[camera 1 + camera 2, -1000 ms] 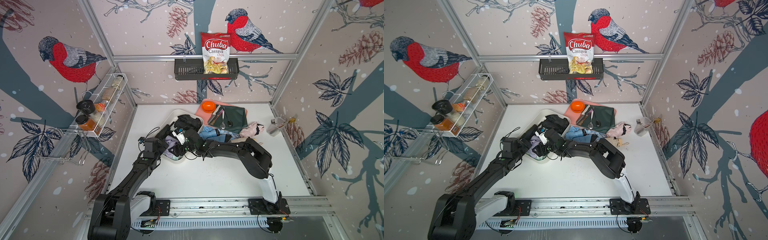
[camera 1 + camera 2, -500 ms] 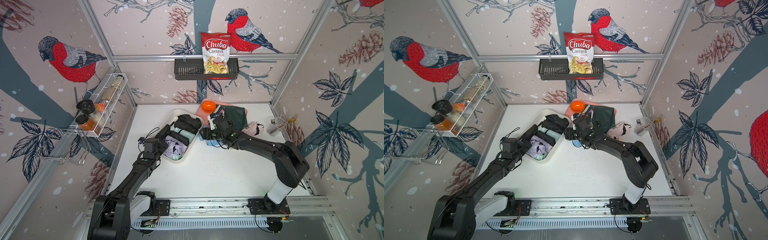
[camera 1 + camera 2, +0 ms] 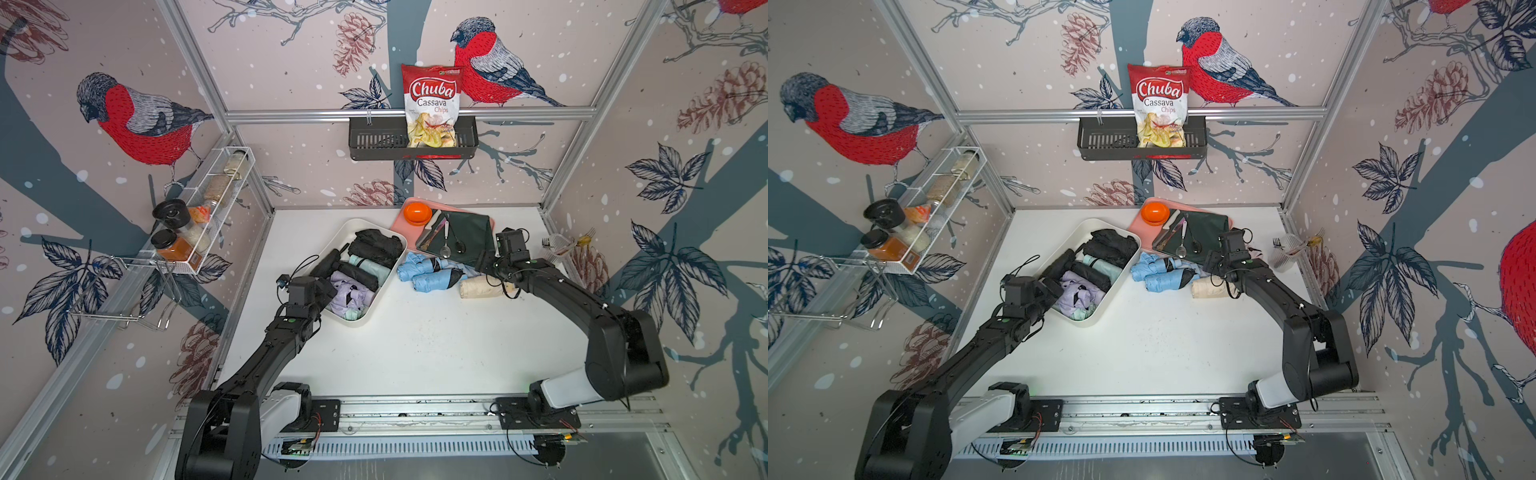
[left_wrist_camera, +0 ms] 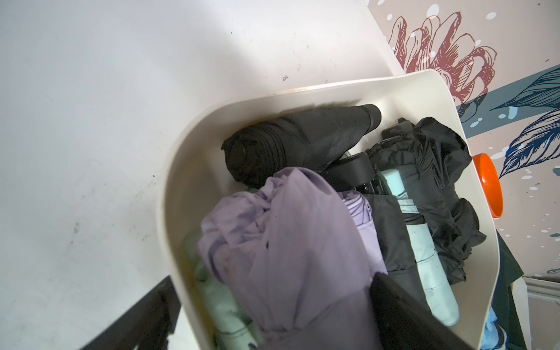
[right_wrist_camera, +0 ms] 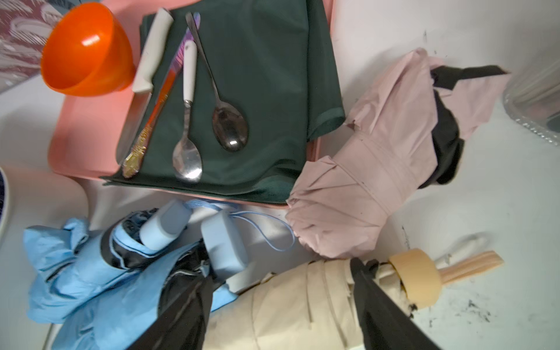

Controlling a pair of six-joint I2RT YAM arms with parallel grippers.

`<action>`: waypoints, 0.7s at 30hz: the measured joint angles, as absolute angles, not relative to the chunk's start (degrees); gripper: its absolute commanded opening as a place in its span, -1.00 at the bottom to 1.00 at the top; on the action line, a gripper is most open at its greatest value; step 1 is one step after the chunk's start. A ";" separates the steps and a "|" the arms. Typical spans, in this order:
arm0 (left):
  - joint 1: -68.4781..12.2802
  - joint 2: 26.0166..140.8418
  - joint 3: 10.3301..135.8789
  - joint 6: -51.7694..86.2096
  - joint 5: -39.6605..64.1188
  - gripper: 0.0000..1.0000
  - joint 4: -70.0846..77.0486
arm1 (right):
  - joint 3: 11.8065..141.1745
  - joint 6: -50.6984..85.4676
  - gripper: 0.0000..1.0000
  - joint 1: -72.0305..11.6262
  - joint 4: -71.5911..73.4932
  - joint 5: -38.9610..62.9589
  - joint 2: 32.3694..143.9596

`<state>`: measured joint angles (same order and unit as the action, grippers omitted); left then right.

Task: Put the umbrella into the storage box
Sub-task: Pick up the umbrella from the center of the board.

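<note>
The cream-white storage box [image 3: 362, 320] [image 4: 178, 194] sits left of centre and holds several folded umbrellas: black, mint and a lilac umbrella [image 4: 288, 242]. My left gripper [image 3: 324, 291] [image 4: 269, 318] is open at the box's near end, one finger outside the wall and one over the lilac umbrella. Two light-blue umbrellas [image 3: 428, 272] and a beige umbrella [image 3: 482, 286] [image 5: 288, 303] lie on the table right of the box. My right gripper [image 3: 1214, 262] [image 5: 285, 312] is open, fingers well above the beige umbrella. A pink umbrella [image 5: 363, 181] lies just beyond it.
A pink tray [image 3: 399, 228] behind the umbrellas carries an orange bowl [image 3: 417, 213], a green cloth [image 3: 469, 232] and cutlery. A clear cup [image 3: 559, 245] with forks stands at the right wall. A black basket [image 3: 374, 141] hangs on the back wall and a spice rack [image 3: 199, 216] on the left wall.
My right arm has swung from over the storage box across to the right and now sits over the beige umbrella. The left arm has not moved.
</note>
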<state>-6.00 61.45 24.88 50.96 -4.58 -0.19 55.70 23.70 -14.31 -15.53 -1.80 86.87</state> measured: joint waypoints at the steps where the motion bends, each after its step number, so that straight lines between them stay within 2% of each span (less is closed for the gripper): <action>1: -6.00 61.49 24.88 50.96 -4.58 0.98 -0.14 | 56.36 22.55 0.54 -13.28 -15.55 0.10 88.29; 8: -6.00 61.52 25.10 50.78 -4.51 0.98 -0.32 | 60.95 16.80 0.50 -11.00 -15.00 6.85 96.68; 17: -6.00 62.15 25.28 50.74 -4.38 0.98 -0.23 | 58.04 16.05 0.51 -9.54 -12.95 9.43 97.32; 21: -6.00 62.74 25.65 50.70 -4.29 0.98 -0.27 | 55.79 16.95 0.61 -9.23 -12.45 9.85 95.72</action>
